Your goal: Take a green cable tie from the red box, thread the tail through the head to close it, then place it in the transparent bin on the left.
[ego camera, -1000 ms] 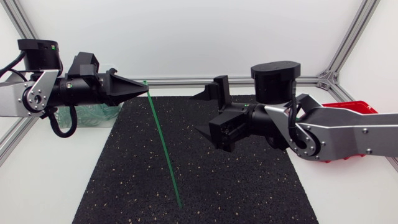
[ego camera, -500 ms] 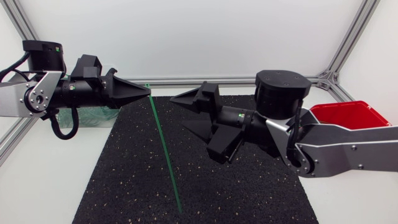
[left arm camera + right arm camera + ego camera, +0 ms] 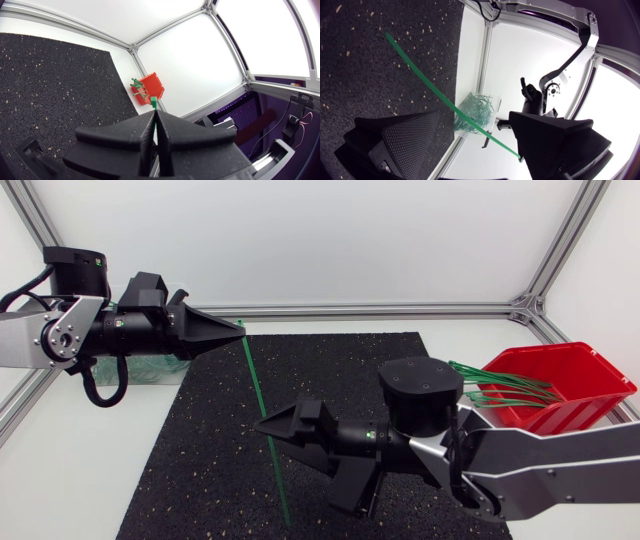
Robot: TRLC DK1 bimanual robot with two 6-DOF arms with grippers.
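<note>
My left gripper is shut on the head end of a green cable tie, which hangs straight down over the black mat. In the left wrist view the tie's head pokes out past the closed fingertips. My right gripper is open low over the mat, and the tie's lower part runs across the gap between its fingers. The right wrist view shows the tie slanting between the two fingers without touching either. The red box at the right holds several green ties. The transparent bin sits behind my left arm.
The black mat covers the table's middle. A metal frame runs along the back and sides. In the right wrist view the bin with looped ties lies beyond the mat's edge, below my left arm.
My right arm has swung from the back of the mat toward the front and lower, bringing its open fingers around the hanging tie and uncovering the red box. The left arm barely moved.
</note>
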